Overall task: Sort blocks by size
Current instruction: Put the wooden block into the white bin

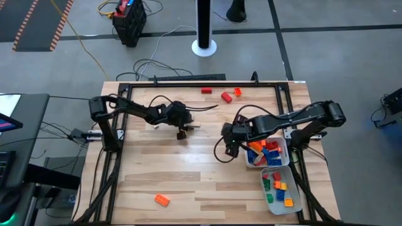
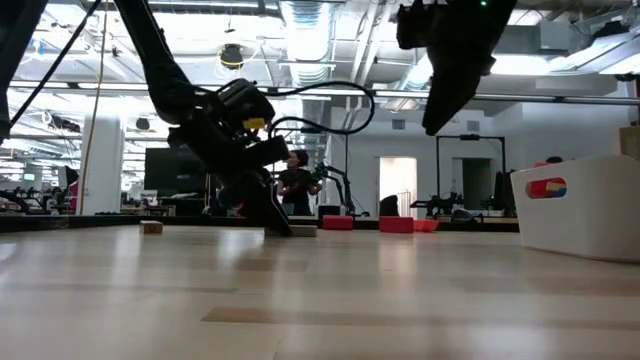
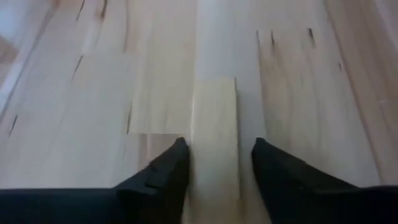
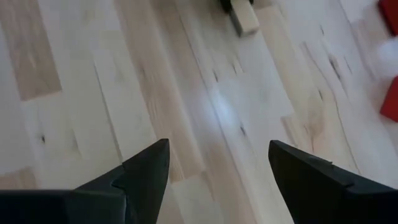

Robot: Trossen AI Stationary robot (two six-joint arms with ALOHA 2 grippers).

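The left end effector (image 3: pixel 214 163) is down on the pale wooden worktop (image 1: pixel 188 176), fingers apart astride a tan oblong wooden block (image 3: pixel 214 134). The right end effector (image 4: pixel 217 165), fingers apart and empty, hangs beside the white rectangular tray (image 1: pixel 284 149) of blocks. No writing is legible.

You see the wooden table (image 1: pixel 188 169), two white trays (image 1: pixel 284 152) just beside the right gripper, a black post (image 1: pixel 203 25) on the grey floor, cables (image 1: pixel 151 63), a person (image 2: pixel 296 185) far behind the left gripper.
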